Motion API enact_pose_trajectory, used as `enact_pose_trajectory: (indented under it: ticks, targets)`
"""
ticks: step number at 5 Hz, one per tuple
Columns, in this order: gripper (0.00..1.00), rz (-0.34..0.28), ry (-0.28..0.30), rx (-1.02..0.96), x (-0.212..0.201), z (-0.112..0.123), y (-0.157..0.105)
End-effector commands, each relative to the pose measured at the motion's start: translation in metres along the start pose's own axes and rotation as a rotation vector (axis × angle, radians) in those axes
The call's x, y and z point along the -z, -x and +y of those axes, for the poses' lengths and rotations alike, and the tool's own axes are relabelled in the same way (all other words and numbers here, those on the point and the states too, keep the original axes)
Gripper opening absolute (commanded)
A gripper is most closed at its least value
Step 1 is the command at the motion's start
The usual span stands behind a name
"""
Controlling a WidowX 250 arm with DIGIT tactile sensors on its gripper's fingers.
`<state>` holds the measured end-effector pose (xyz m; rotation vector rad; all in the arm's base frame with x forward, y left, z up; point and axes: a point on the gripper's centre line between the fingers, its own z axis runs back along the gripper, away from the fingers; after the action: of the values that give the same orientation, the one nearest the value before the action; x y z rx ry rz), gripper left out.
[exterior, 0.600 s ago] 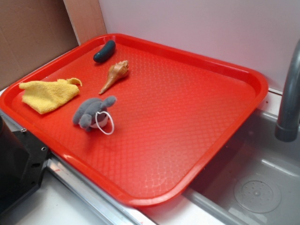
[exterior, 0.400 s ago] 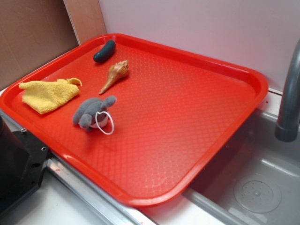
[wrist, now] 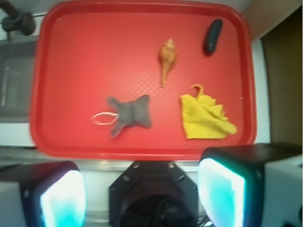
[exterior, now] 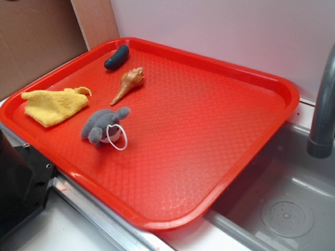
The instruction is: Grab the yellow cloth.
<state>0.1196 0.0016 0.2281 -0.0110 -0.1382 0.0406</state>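
The yellow cloth (exterior: 55, 104) lies flat near the left edge of the red tray (exterior: 251, 157); the wrist view shows the cloth (wrist: 204, 115) at the tray's lower right. My gripper (wrist: 142, 194) hangs high above the tray's near edge, well short of the cloth. Its two fingers (wrist: 221, 191) stand wide apart with nothing between them, so it is open. The exterior view does not show the gripper.
On the tray also lie a grey plush toy (exterior: 102, 126) with a white loop, a tan seashell (exterior: 128, 82) and a dark oblong object (exterior: 116, 56). A grey sink (exterior: 285, 209) with a faucet post (exterior: 322, 115) sits to the right. The robot's black base (exterior: 18, 183) stands at lower left.
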Motion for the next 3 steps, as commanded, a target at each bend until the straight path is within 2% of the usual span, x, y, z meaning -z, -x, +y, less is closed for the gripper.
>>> enact_pose_trajectory:
  ticks: [1, 2, 3]
  targets:
    - [1.00, -0.080, 0.021, -0.008, 0.034, 0.040, -0.001]
    - [1.00, -0.077, 0.010, -0.025, 0.059, 0.067, -0.003]
    - [1.00, -0.079, 0.002, -0.035, 0.085, 0.081, -0.005]
